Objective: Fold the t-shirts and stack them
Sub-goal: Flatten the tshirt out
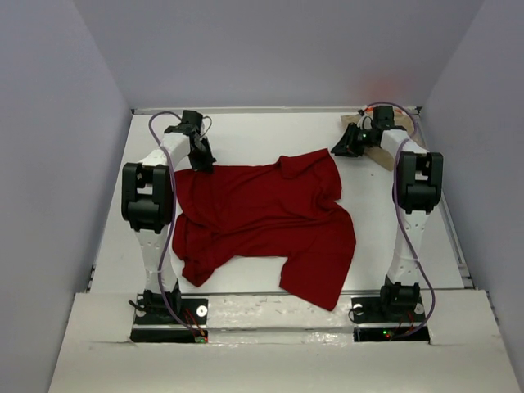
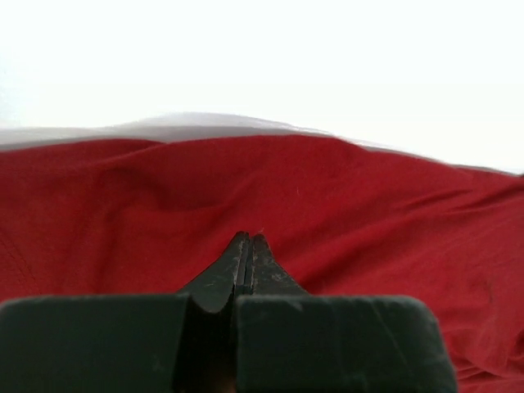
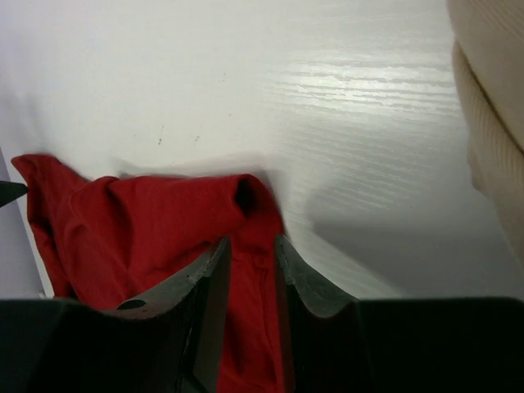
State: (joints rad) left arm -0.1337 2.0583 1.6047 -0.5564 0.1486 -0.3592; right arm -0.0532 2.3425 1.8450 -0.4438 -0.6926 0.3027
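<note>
The dark red t-shirt (image 1: pixel 270 221) lies crumpled and spread across the middle of the table. My left gripper (image 1: pixel 201 160) is at its far left corner; in the left wrist view the gripper (image 2: pixel 248 239) is shut, fingertips pressed together just over the red cloth (image 2: pixel 344 196), with no cloth visible between them. My right gripper (image 1: pixel 347 147) is at the shirt's far right sleeve; in the right wrist view the gripper (image 3: pixel 250 246) is partly open and straddles a fold of red cloth (image 3: pixel 147 221). The tan t-shirt (image 1: pixel 385 154) lies at the far right, also in the right wrist view (image 3: pixel 491 98). I see no orange fabric.
The white table (image 1: pixel 270 135) is walled by grey panels on three sides. The shirt's hem hangs near the front edge (image 1: pixel 319 299). Both arm bases stand at the near edge, and the right arm reaches over the tan t-shirt.
</note>
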